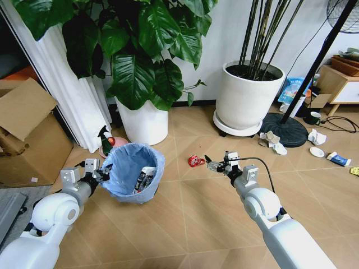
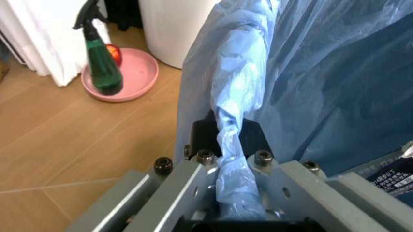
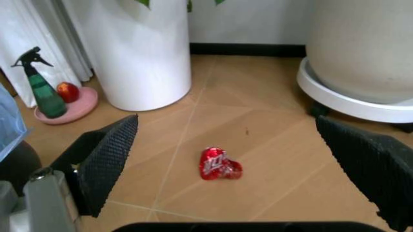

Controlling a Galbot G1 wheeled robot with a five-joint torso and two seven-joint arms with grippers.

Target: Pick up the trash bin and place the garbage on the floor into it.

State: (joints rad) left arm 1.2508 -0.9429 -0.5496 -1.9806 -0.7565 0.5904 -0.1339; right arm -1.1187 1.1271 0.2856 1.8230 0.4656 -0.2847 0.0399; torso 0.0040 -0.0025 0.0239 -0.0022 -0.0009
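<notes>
Left claw [image 2: 229, 193] clamping trash bin [image 1: 133, 171], red wrapper [image 3: 219, 164] beyond

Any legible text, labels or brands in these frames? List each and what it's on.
None can be read.
Packet in the trash bin: print at, too blurred.
Red wrapper: silver marks, unreadable.
Blue bag by the far wall: too small.
Blue-white carton: too small.

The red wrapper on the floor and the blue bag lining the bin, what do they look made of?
The red wrapper looks like shiny foil or metallised film: crushed, glinting. The blue bag looks like thin matte plastic, crinkled and twisted where the left gripper pinches it.
</notes>
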